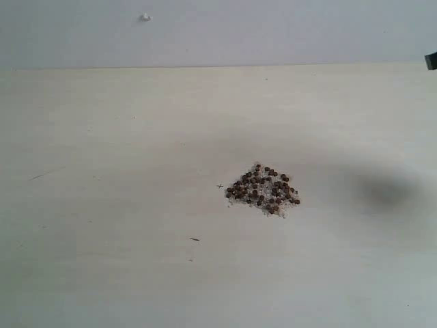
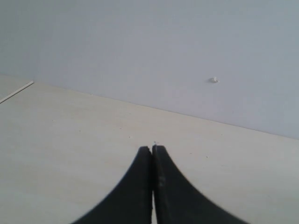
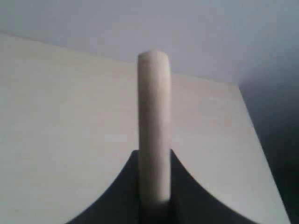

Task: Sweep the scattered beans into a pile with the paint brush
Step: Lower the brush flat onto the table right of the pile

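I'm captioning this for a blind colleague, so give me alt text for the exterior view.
A small pile of dark-brown beans mixed with whitish crumbs sits on a pale table, a little right of centre. A soft dark shadow lies on the table to the pile's right, and a plain grey wall runs behind.

Pale wooden table [image 1: 102, 137], one small pile [image 1: 263, 190] of little brown beans [image 1: 254, 184] near the middle, white crumbs [image 1: 235, 200] mixed in along its edge, a tiny dark speck [image 1: 194, 239] a little way off
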Available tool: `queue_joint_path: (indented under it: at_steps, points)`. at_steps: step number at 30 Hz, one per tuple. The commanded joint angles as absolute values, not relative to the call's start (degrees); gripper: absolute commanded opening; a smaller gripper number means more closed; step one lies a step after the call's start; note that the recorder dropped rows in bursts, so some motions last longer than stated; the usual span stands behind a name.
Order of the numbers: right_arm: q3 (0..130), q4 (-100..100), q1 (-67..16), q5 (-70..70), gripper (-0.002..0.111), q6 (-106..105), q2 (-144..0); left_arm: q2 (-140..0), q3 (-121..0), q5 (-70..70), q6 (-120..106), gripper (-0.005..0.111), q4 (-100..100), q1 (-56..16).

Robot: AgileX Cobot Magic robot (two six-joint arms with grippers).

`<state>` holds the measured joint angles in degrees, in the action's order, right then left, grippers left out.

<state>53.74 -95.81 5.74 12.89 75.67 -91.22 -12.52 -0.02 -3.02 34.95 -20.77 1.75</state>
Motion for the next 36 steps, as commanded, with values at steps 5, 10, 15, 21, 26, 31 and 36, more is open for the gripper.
queue_joint_path:
  at_steps: [5,10,15,21,26,31,36]
  points:
    - [58.10,-38.12,6.02,31.71,0.000,22.80,-90.81,-12.18,0.00,-3.23,34.65,0.000,-20.34,2.00]
    - [61.70,-1.15,6.02,45.31,0.000,-8.74,-90.81,-12.18,0.00,-3.23,34.65,0.000,-20.34,2.00]
    - [60.23,21.69,6.02,48.01,0.000,-20.81,-92.63,-12.18,0.00,-3.23,34.65,0.000,-20.34,2.00]
    - [58.10,43.42,6.02,49.99,0.000,-35.60,-98.98,-12.18,0.00,-3.23,34.65,0.000,-20.34,2.00]
    - [58.10,57.58,6.02,49.43,0.000,-49.58,-106.49,-12.18,0.00,-3.23,34.65,0.000,-20.34,2.00]
    - [58.10,69.94,6.02,45.68,0.000,-59.53,-111.63,-12.18,0.00,-3.23,34.65,0.000,-20.34,2.00]
    - [58.10,73.63,6.02,38.20,0.000,-62.99,-111.96,-12.18,0.00,-3.23,34.65,0.000,-20.34,2.00]
